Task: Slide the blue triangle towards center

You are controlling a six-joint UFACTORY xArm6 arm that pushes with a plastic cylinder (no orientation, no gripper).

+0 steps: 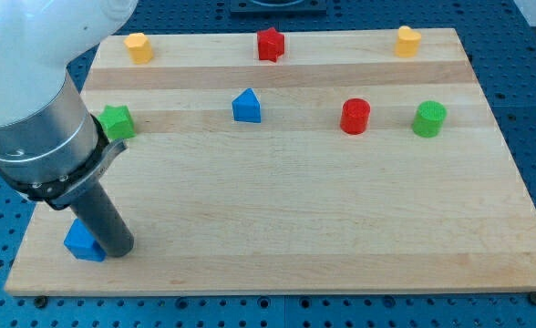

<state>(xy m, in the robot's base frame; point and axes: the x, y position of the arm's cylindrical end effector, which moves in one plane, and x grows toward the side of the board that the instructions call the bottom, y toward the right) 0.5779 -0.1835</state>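
Note:
A blue cube (pixel 81 243) lies near the board's bottom-left corner. My tip (pixel 117 251) rests on the board right against the cube's right side, and the dark rod hides part of the block. The arm's large grey and white body fills the view's upper left above it. A second blue block (pixel 246 106), the triangle, sits in the board's upper middle, far from my tip.
A green block (pixel 116 121) sits at the left edge beside the arm. A yellow block (pixel 139 46), a red star (pixel 270 43) and another yellow block (pixel 407 41) line the top. A red cylinder (pixel 355 117) and a green cylinder (pixel 428 119) sit at the right.

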